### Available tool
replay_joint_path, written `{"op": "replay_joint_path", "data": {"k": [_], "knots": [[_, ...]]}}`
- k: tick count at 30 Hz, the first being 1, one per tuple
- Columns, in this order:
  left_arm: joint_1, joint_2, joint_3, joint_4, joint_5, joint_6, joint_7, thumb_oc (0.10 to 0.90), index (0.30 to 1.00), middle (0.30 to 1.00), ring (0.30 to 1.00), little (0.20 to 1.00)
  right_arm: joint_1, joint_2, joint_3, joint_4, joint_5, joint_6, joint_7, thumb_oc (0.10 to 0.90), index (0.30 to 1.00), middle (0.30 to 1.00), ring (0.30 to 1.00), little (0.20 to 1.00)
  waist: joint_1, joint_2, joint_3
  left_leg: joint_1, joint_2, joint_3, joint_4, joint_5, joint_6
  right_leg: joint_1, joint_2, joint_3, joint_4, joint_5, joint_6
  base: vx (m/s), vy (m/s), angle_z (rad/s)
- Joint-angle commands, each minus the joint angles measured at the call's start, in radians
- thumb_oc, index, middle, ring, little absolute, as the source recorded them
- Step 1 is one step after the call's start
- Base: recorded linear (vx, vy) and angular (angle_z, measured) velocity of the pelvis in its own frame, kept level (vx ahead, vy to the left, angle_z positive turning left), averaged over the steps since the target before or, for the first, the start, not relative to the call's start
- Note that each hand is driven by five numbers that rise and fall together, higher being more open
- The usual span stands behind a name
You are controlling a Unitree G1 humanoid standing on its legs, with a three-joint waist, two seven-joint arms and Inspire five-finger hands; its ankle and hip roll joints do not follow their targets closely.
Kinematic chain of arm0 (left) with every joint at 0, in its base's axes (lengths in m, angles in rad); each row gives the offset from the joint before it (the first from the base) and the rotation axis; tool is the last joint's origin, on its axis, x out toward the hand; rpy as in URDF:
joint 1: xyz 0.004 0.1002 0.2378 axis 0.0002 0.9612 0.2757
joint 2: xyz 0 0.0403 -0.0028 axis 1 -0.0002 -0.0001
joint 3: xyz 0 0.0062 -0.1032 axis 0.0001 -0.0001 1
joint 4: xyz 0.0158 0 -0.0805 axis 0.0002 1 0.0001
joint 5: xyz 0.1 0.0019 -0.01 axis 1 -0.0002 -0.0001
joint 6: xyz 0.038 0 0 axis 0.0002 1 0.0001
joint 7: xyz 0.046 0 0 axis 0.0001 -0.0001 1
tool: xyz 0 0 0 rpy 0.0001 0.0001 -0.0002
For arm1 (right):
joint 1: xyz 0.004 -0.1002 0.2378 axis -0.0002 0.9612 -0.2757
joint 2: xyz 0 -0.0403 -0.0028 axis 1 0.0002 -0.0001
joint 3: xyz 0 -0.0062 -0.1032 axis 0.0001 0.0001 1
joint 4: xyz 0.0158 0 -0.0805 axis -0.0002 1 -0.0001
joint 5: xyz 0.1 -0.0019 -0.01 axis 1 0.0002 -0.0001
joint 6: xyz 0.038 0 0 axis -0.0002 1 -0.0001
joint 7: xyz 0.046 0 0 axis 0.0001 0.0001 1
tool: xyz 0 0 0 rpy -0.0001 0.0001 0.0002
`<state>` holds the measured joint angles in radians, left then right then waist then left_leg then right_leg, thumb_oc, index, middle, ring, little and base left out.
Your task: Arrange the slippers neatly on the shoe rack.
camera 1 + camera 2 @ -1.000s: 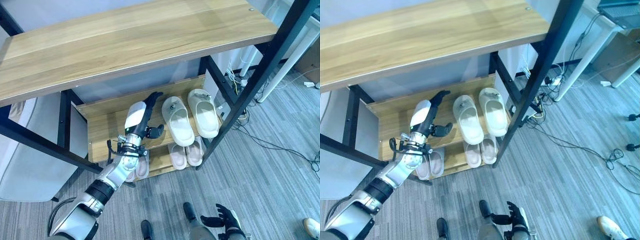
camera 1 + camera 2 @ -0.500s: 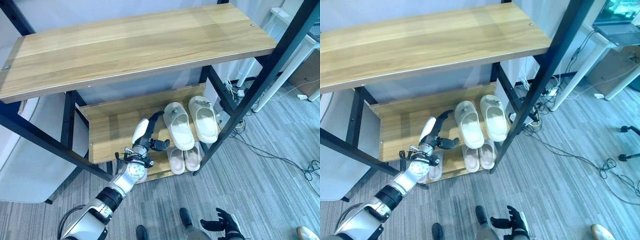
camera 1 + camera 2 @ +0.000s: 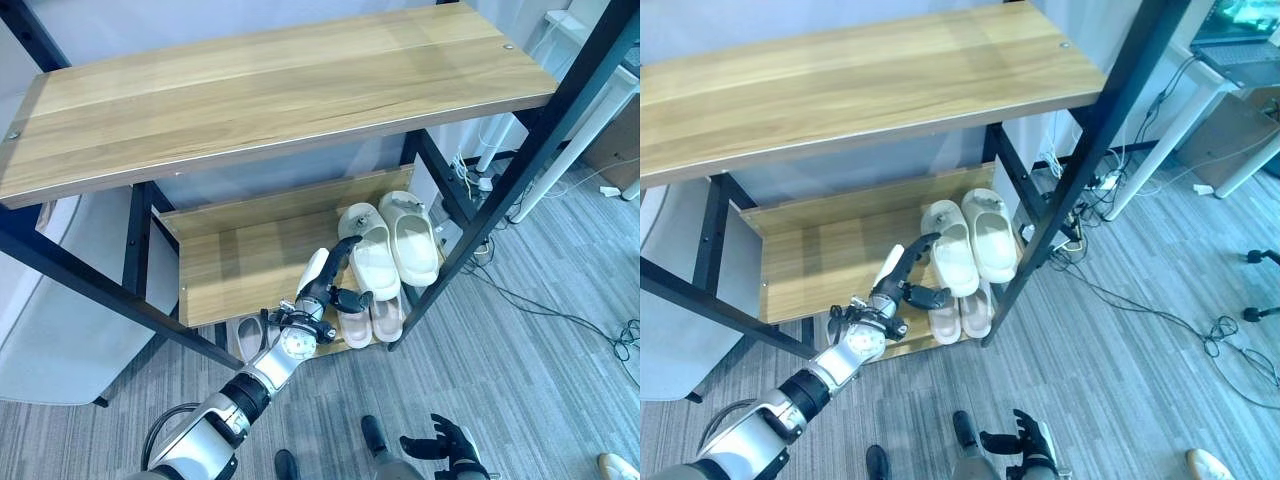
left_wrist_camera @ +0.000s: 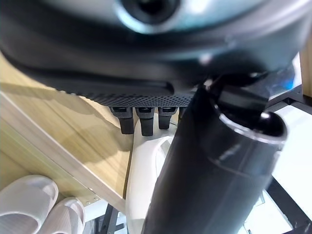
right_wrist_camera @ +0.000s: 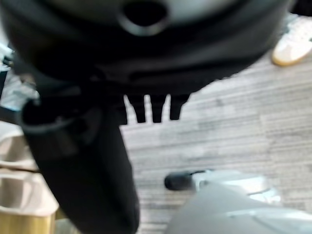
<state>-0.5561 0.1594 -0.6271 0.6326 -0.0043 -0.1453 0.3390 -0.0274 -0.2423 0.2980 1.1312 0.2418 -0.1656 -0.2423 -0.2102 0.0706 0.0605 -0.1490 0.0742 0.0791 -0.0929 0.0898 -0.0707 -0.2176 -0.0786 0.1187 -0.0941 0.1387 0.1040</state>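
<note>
A pair of cream slippers, one (image 3: 376,262) beside the other (image 3: 411,238), lies at the right end of the shoe rack's middle shelf (image 3: 230,262), toes toward the back. My left hand (image 3: 328,278) reaches in under the top shelf (image 3: 260,85). It is open, and its straight fingers (image 4: 141,119) lie against the left side of the nearer cream slipper (image 4: 144,180). The two slippers lie close together, side by side. My right hand (image 3: 446,446) hangs open low over the grey floor, holding nothing.
On the bottom shelf one pinkish pair (image 3: 371,320) lies under the cream pair and another pair (image 3: 252,336) lies further left. The rack's black post (image 3: 500,180) stands right of the slippers. Cables (image 3: 560,300) and white desk legs (image 3: 560,120) are at the right. A person's light shoe (image 3: 616,466) shows.
My left hand has swung right along the middle shelf to the cream pair, and the nearer slipper has shifted right against its mate. The camera has moved a little too.
</note>
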Motion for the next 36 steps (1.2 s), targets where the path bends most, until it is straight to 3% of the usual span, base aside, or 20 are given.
{"op": "replay_joint_path", "data": {"k": [1, 20, 27, 30, 36], "knots": [[-0.204, -0.07, 0.013, 0.105, 0.046, -0.038, 0.012, 0.8, 0.9, 0.9, 0.9, 0.9, -0.028, -0.036, 0.003, 0.007, 0.02, -0.028, -0.016, 0.8, 0.9, 0.9, 0.9, 0.9, -0.006, 0.008, 0.029, 0.033, -0.029, 0.032, 0.006, -0.115, 0.02, 0.027, 0.042, -0.044, 0.007, -0.147, 0.002, 0.0, 0.0, 0.0], [-0.325, -0.119, 0.015, 0.337, 0.105, -0.005, 0.074, 0.8, 0.9, 0.9, 0.9, 0.9, -0.045, -0.041, 0.03, 0.038, 0.021, -0.034, -0.018, 0.8, 0.9, 0.9, 0.9, 0.9, -0.022, -0.004, 0.007, 0.026, -0.026, 0.038, 0.006, -0.118, 0.017, 0.012, 0.044, -0.04, 0.007, -0.14, 0.007, 0.0, 0.0, -0.03], [-0.26, -0.049, 0.045, 0.195, 0.092, -0.017, 0.075, 0.8, 0.9, 0.9, 0.9, 0.9, -0.051, -0.027, 0.009, 0.041, 0.036, -0.026, -0.011, 0.8, 0.9, 0.9, 0.9, 0.9, -0.002, -0.013, 0.004, 0.053, -0.03, 0.026, 0.006, -0.118, 0.017, 0.05, 0.042, -0.053, 0.007, -0.149, 0.004, 0.0, 0.0, 0.0], [-0.162, 0.031, 0.063, 0.061, 0.129, -0.032, 0.059, 0.8, 0.9, 0.9, 0.9, 0.9, -0.066, -0.014, -0.009, 0.049, 0.043, -0.02, -0.007, 0.8, 0.9, 0.9, 0.9, 0.9, 0.018, -0.021, -0.004, 0.076, -0.032, 0.02, 0.006, -0.124, 0.018, 0.077, 0.039, -0.063, 0.007, -0.156, 0.003, 0.0, 0.0, 0.0], [-0.055, 0.091, 0.103, -0.049, 0.143, -0.046, 0.043, 0.8, 0.9, 0.9, 0.9, 0.9, -0.049, 0.003, -0.017, 0.053, 0.036, -0.013, 0.003, 0.8, 0.9, 0.9, 0.9, 0.9, 0.035, -0.033, -0.023, 0.094, -0.036, 0.013, 0.006, -0.127, 0.02, 0.099, 0.037, -0.073, 0.007, -0.158, 0.004, -0.01, 0.004, 0.08]]}}
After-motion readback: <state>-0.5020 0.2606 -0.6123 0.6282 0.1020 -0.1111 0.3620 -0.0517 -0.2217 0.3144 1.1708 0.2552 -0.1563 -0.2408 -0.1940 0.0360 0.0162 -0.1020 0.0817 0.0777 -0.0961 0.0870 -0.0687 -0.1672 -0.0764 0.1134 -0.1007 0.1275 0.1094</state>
